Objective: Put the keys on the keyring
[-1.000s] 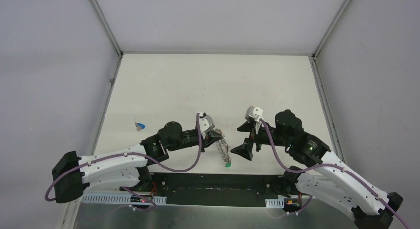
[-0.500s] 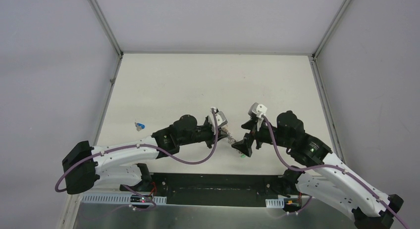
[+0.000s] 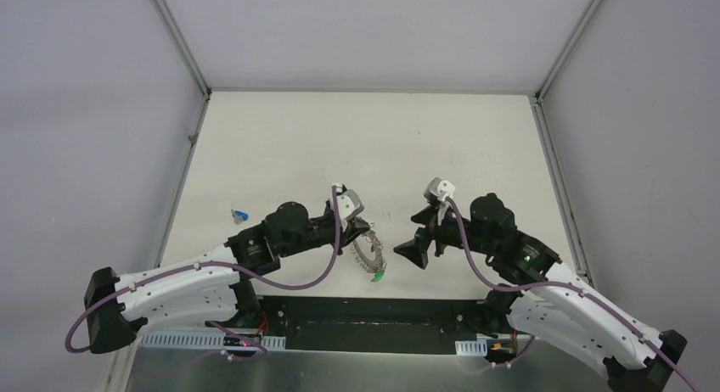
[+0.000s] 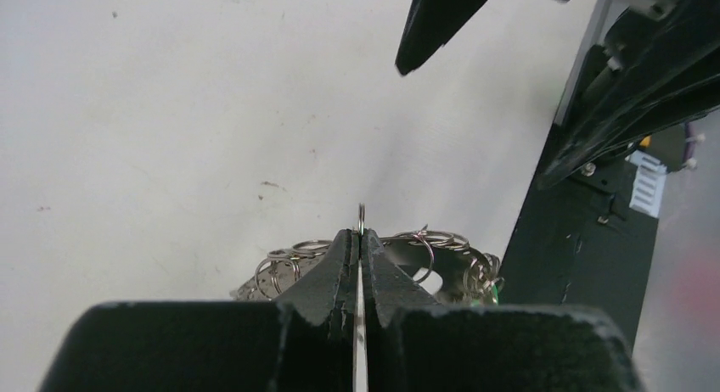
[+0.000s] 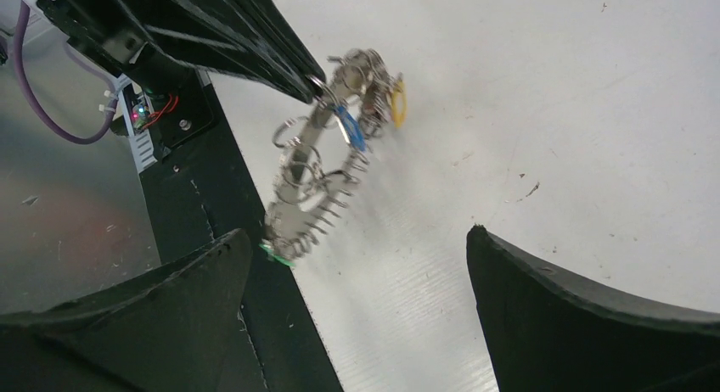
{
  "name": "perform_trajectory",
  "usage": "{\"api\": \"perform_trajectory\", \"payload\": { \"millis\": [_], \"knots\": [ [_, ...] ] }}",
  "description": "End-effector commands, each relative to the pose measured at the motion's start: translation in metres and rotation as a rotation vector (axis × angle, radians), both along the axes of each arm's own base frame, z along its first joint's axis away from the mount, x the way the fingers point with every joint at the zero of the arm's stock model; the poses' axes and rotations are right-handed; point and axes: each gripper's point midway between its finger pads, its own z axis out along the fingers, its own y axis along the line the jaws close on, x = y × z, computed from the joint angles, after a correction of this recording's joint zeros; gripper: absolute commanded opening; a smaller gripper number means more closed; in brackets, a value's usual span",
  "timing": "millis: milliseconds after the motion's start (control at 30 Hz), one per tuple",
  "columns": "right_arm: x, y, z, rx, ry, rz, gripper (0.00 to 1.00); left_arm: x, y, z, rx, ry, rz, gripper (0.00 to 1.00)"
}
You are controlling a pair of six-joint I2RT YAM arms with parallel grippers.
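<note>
Pinching small keyring (image 3: 368, 254) loop in left gripper (image 3: 367, 231), fingers (image 4: 340, 265) pressed together | dangling it tilted by table (image 3: 340, 137) near edge, green key (image 3: 379, 277) lowest | holding right gripper (image 3: 413, 233) spread wide, empty, just beside | judging ring light, stiff, slick, swing-prone; gripping bare rim between loops looking safest

- From your left wrist camera, the left gripper (image 4: 360, 239) covers the near part of the keyring (image 4: 429, 243), so you cannot tell which loop it pinches.
- From above, the blue-headed key (image 3: 241, 214) lying on the left is too small to make out.
- In your right wrist view, the bottom edge cuts off the right gripper (image 5: 358, 232), whose left fingertip is just beside the green tag (image 5: 273, 253).
</note>
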Motion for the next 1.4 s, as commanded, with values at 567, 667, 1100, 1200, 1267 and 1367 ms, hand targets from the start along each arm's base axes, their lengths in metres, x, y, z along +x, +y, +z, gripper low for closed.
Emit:
{"api": "perform_trajectory", "payload": {
  "millis": [567, 667, 1100, 1200, 1267, 1367],
  "knots": [
    [0.015, -0.022, 0.017, 0.115, -0.023, -0.212, 1.00, 0.058, -0.066, -0.081, 0.196, 0.030, 0.103, 0.06],
    [0.019, -0.030, 0.015, 0.126, -0.015, -0.267, 1.00, 0.067, -0.065, -0.076, 0.187, 0.031, 0.158, 0.31],
    [0.038, -0.047, -0.025, -0.009, 0.150, -0.490, 1.00, 0.081, -0.001, -0.075, 0.128, 0.187, 0.484, 0.99],
    [0.051, -0.064, -0.044, -0.093, 0.204, -0.650, 1.00, 0.077, 0.020, -0.094, 0.153, 0.286, 0.551, 0.99],
    [0.055, -0.071, -0.051, -0.134, 0.241, -0.721, 1.00, 0.073, 0.032, -0.106, 0.165, 0.353, 0.582, 0.99],
    [0.055, -0.067, -0.058, -0.165, 0.275, -0.721, 1.00, 0.065, 0.046, -0.123, 0.156, 0.468, 0.607, 0.99]
  ]
}}
